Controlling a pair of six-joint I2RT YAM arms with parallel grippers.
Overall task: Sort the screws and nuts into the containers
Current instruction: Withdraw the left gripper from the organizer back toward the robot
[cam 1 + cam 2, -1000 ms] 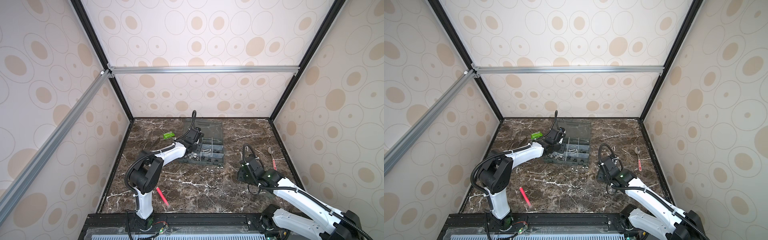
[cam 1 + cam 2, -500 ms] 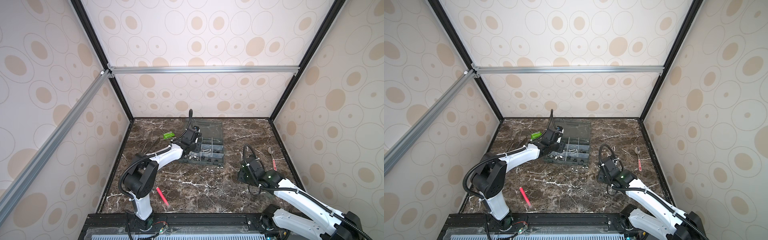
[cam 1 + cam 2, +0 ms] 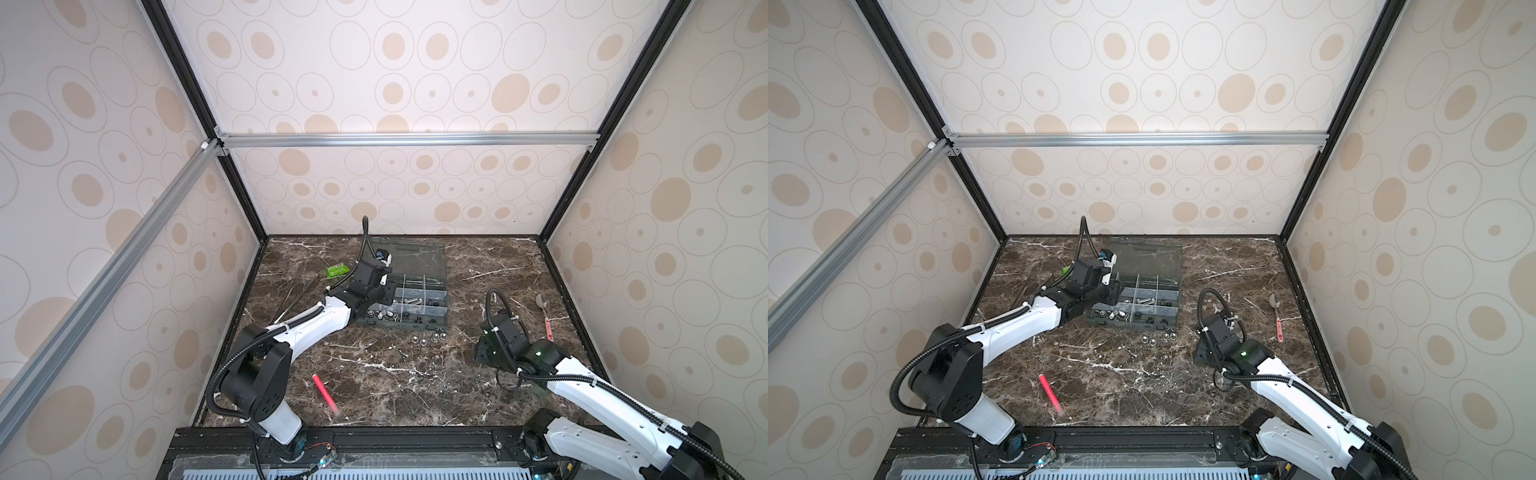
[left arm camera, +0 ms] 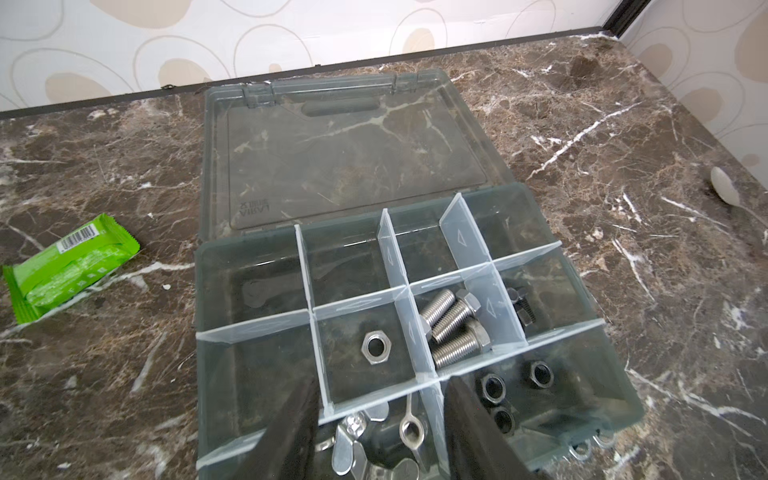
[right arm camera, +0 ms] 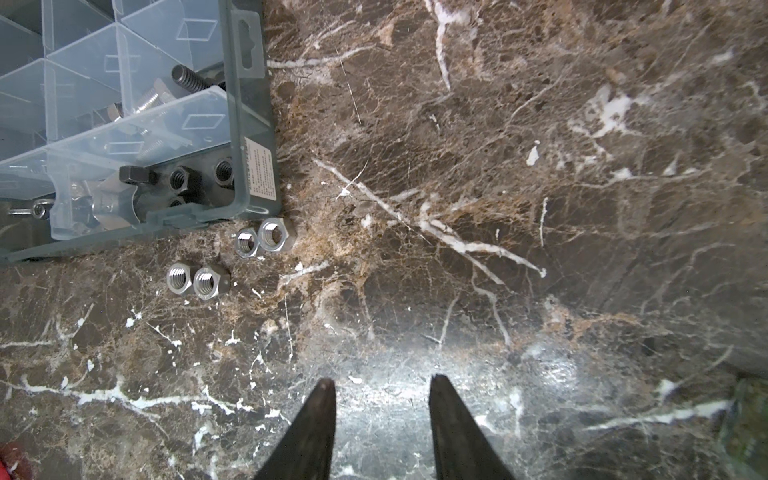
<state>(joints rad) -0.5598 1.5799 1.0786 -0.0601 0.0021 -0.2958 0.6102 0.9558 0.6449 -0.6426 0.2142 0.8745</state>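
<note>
Fingers [image 4: 291, 432] of the left gripper [image 4: 376, 419] and right gripper [image 5: 382, 415] gape empty; the box [image 5: 249, 124] label [image 5: 259, 172] seems too small to read.

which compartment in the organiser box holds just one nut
The middle-row compartment beside the three silver bolts: it holds a lone silver hex nut, while the others hold bolts, black nuts, wing nuts or nothing.

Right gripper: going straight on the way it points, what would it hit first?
Most likely the bare marble tabletop, though depth is unclear. The loose nuts and the organiser box lie off to one side of the right gripper.
</note>
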